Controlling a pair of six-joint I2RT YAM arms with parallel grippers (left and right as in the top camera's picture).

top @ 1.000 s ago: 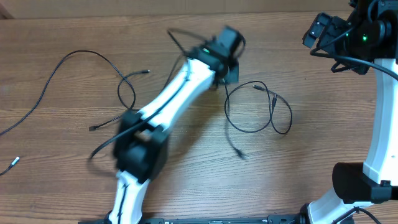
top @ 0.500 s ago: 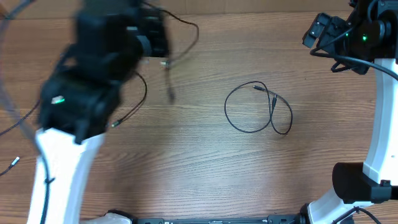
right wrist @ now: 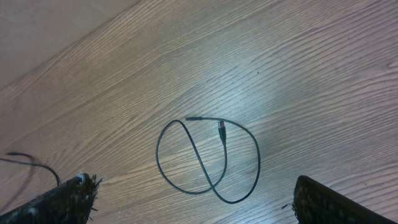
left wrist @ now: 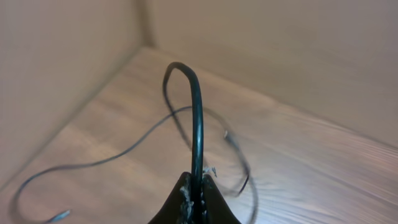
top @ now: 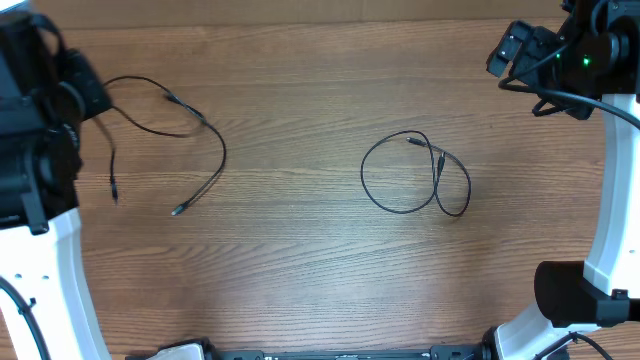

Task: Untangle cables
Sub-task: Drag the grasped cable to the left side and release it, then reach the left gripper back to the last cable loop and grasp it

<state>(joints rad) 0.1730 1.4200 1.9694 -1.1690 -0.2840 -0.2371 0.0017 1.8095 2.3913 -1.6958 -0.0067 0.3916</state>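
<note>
One thin black cable (top: 200, 150) hangs and trails from my left gripper (top: 75, 95) at the table's far left. In the left wrist view the gripper (left wrist: 198, 186) is shut on this cable (left wrist: 196, 124), which arches up out of the jaws. A second black cable (top: 415, 175) lies as a loose crossed loop right of the middle; it also shows in the right wrist view (right wrist: 208, 158). My right gripper (top: 520, 50) is raised at the far right corner, open and empty, its fingers (right wrist: 193, 199) wide apart.
The wooden table (top: 300, 260) spreads under both arms. The left arm's white base (top: 50, 280) stands at the left edge and the right arm's white column (top: 610, 200) at the right edge.
My left arm has swung from the table's middle to the far left, dragging one cable away with it. The looped cable stays behind on its own. The right arm has not moved.
</note>
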